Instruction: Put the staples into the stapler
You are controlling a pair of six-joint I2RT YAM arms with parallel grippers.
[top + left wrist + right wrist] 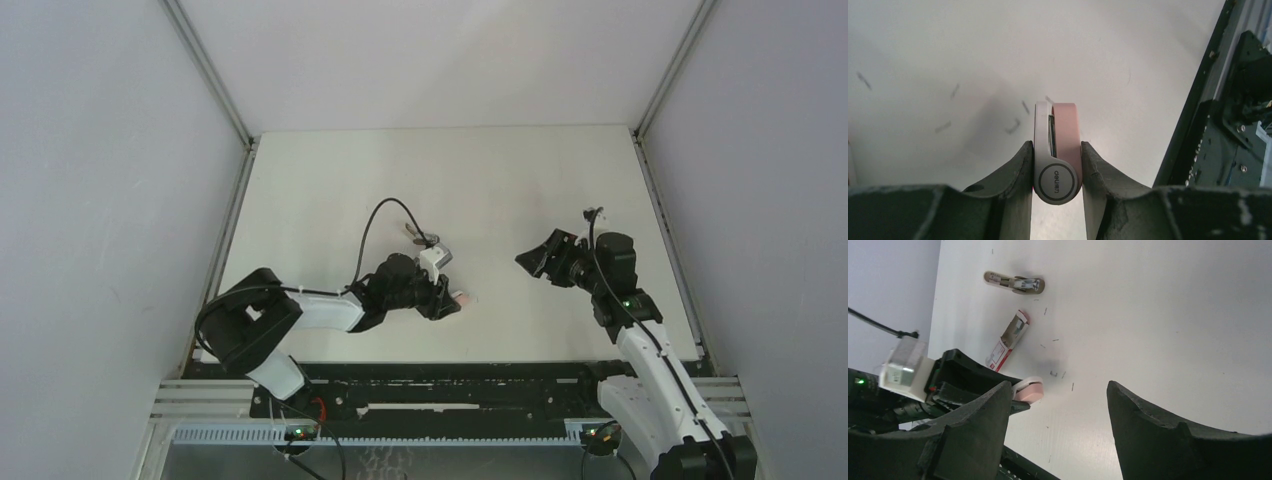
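On my left, the left gripper (1057,145) is clamped on the stapler (1066,131). One finger presses its white side and the other its pink side, with the rounded hinge end toward the wrist camera. The stapler sits between the fingertips, just above the bench (560,180). That puts it about midway between the left and right edges, nearer the near edge than the far one.

A short word is printed on the white hinge end. It starts with "de", and I cannot read the rest for sure.

Just beyond the left gripper, toward the far edge, the box of staples (1008,340) lies flat, white with red print I cannot read, its brown tray partly out. Farther toward the far edge lies a long grey-brown tool (1015,283) with a metal part, apart from the box. Loose staples (1013,125) are scattered on the bench near the stapler.

On my right, the right gripper (1058,387) hangs over the right half of the bench. Its jaws are wide apart with nothing between them, and it is well clear of the stapler and the box.

The bench top is matt white. Pale grey walls (100,200) close it in on the left, far and right sides, and a black rail (430,372) runs along the near edge.
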